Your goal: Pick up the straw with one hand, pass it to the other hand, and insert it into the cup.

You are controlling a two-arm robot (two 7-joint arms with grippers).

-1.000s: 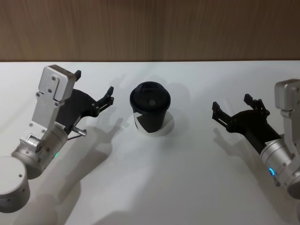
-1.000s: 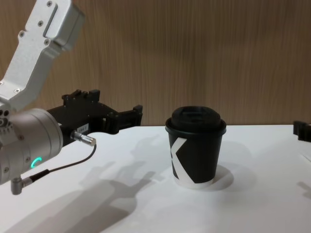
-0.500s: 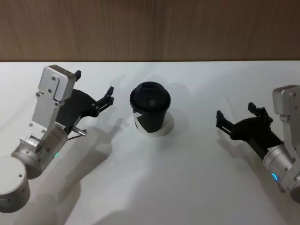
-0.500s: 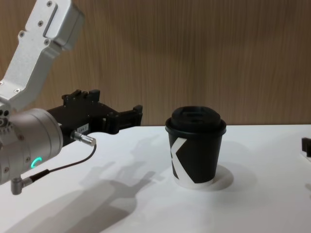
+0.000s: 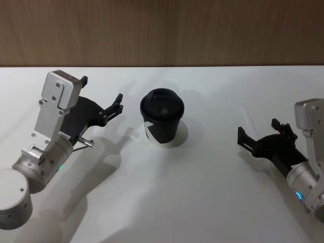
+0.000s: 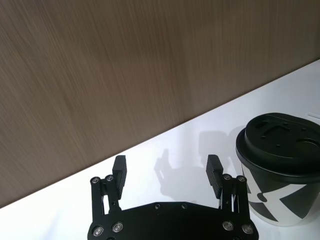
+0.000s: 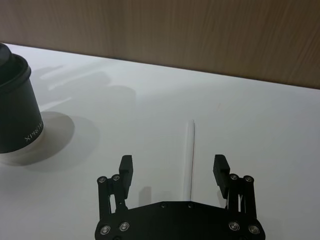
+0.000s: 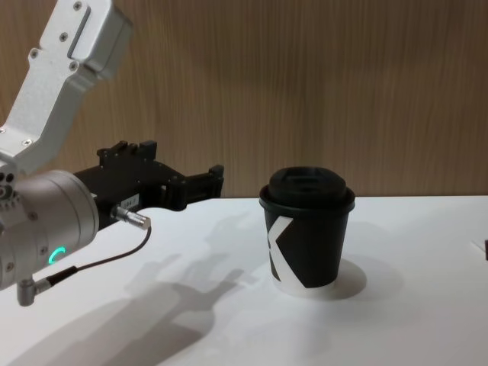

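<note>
- The straw [image 7: 191,155] lies flat on the white table [image 5: 202,192], right of centre in the head view. It runs lengthwise away from the robot, with bare table on both sides for a pinch.
- The right gripper [image 5: 258,130] sits near the right edge of that view, jaws spread wide. The straw's near end runs in between them and neither finger touches it. I'd say it's squaring up for the grab.
- The cup [image 5: 162,121] stands upright at frame centre, lid on, well apart from the straw.
- The left gripper [image 5: 102,89] hovers on the left, near the cup, jaws spread and empty, probably placed there to take the pass.
</note>
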